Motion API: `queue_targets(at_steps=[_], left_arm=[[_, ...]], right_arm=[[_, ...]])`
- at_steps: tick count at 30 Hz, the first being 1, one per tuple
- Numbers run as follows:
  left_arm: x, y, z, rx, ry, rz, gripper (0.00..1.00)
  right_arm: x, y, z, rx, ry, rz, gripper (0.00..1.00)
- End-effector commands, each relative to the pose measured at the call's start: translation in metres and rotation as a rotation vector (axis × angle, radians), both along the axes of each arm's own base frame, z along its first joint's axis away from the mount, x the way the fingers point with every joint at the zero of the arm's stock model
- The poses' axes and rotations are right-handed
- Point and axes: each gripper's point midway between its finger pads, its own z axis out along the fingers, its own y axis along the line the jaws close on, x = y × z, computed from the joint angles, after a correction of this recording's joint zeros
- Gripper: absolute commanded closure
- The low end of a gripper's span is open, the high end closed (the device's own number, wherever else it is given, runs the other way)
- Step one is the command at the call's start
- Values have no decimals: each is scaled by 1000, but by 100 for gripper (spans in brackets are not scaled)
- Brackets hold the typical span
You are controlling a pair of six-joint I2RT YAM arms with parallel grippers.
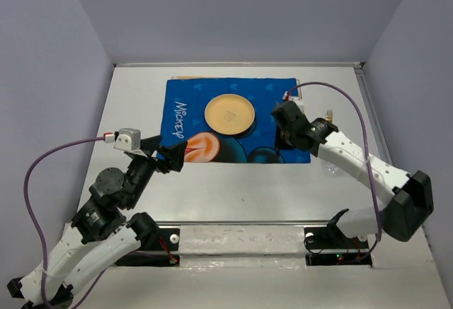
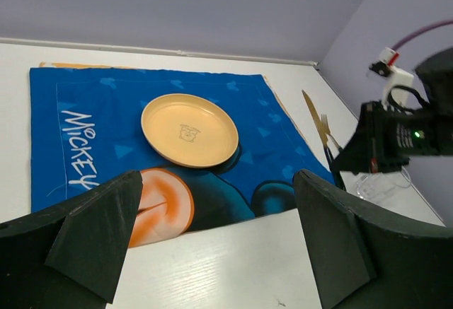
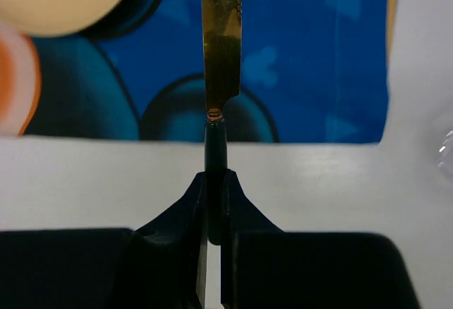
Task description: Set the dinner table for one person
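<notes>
1. White, metal-rimmed dinner table [image 1: 233,189] carries a blue cloth placemat [image 1: 265,100] by its far edge.
2. Right gripper [image 3: 214,182], reaching forward, pinches the dark handle of a gold serrated knife [image 3: 221,54].
3. Left gripper [image 2: 216,210] hangs wide, empty.

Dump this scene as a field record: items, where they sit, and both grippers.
table: white top
placemat: blue Mickey cloth, flat on table
plate: yellow, empty, on placemat
knife: gold blade, dark handle, blade over placemat right of plate
fork: gold, on table right of placemat
right gripper: shut on knife handle
left gripper: open, holding nothing, at placemat's near left edge
knife lifted or resting: lifted
</notes>
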Motion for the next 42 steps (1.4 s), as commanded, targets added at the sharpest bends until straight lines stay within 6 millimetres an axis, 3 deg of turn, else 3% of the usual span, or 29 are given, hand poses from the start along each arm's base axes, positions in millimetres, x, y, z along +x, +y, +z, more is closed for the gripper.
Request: queue_targets(at_steps=[1, 3, 4, 7, 10, 15, 30, 42], left_arm=[[5, 4, 3, 0, -17, 35, 1], [6, 5, 2, 1, -14, 41, 1], [6, 5, 1, 6, -9, 44, 1], [10, 5, -7, 29, 18, 60, 1], [13, 1, -11, 49, 31, 56, 1], [16, 1, -11, 51, 28, 59, 1], [22, 1, -13, 61, 30, 58, 1], [24, 1, -12, 61, 29, 53, 1]], right_arm=[[78, 5, 17, -41, -130, 173, 100], [98, 7, 7, -40, -118, 198, 100], [112, 8, -7, -20, -76, 211, 100], [130, 10, -30, -22, -26, 216, 100], [140, 13, -48, -21, 3, 217, 100], [154, 18, -62, 14, 22, 211, 100], [167, 3, -99, 56, 105, 62, 100], [167, 9, -112, 82, 142, 44, 100]])
